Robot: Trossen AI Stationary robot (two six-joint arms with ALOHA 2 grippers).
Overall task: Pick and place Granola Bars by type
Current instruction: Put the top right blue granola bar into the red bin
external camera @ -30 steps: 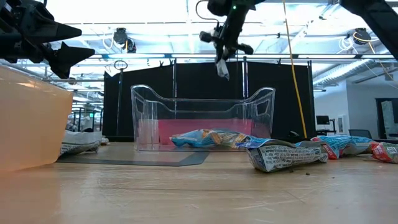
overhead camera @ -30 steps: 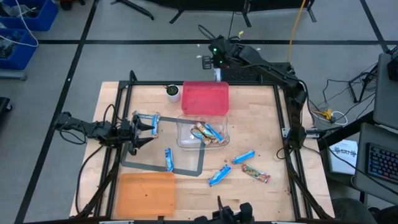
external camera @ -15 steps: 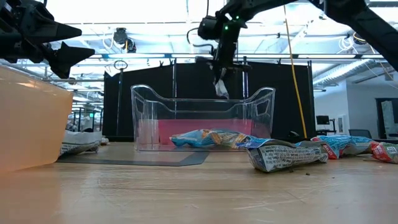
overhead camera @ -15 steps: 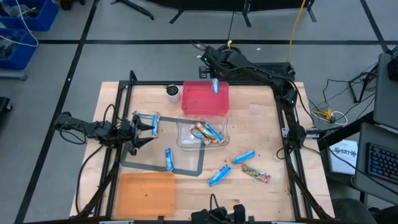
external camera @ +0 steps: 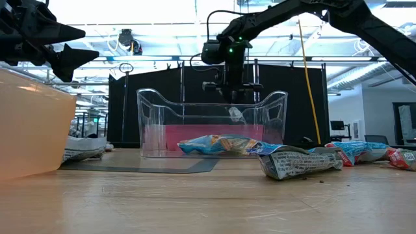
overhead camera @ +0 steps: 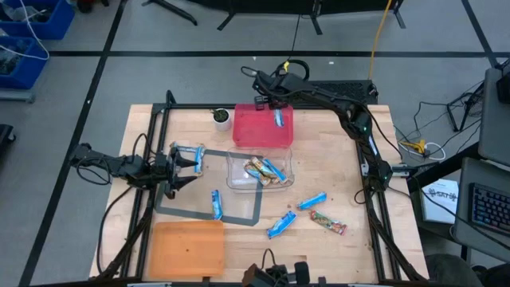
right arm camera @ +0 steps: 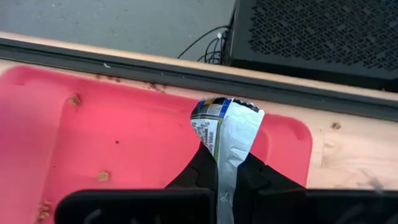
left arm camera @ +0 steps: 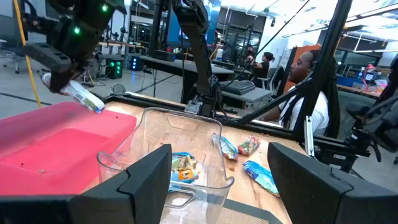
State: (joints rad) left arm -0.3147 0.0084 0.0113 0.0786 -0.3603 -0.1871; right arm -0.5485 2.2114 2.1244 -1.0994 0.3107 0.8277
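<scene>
Wooden boards make up the big table (overhead camera: 335, 171), and things lie on it from large to small. An orange bin (overhead camera: 187, 249) sits at the near left corner, and a pink bin (overhead camera: 255, 131) sits at the far side. The right gripper (overhead camera: 276, 112) hangs over the pink bin and is closed tight on one blue and white bar (right arm camera: 225, 134). The wrapper has small print on it, but it is too tiny to read. Next to the pink bin stands a clear bin (overhead camera: 237, 171) with a few granola bars (overhead camera: 265, 171) inside, some tan and some blue. The left gripper (overhead camera: 185, 166) waits at the left side of the table with its two fingers apart and nothing between them. A grey flat mat (overhead camera: 239, 214) lies under it, with a blue bar (overhead camera: 216, 204) on it and another wrapper (overhead camera: 191, 155) just by the gripper. More blue bars (overhead camera: 280, 224) and one red and green bar (overhead camera: 327, 222) lie loose on the right part of the table. A small white cup (overhead camera: 221, 118) stands beside the pink bin. People (left arm camera: 305, 93) sit in the room behind the table.
</scene>
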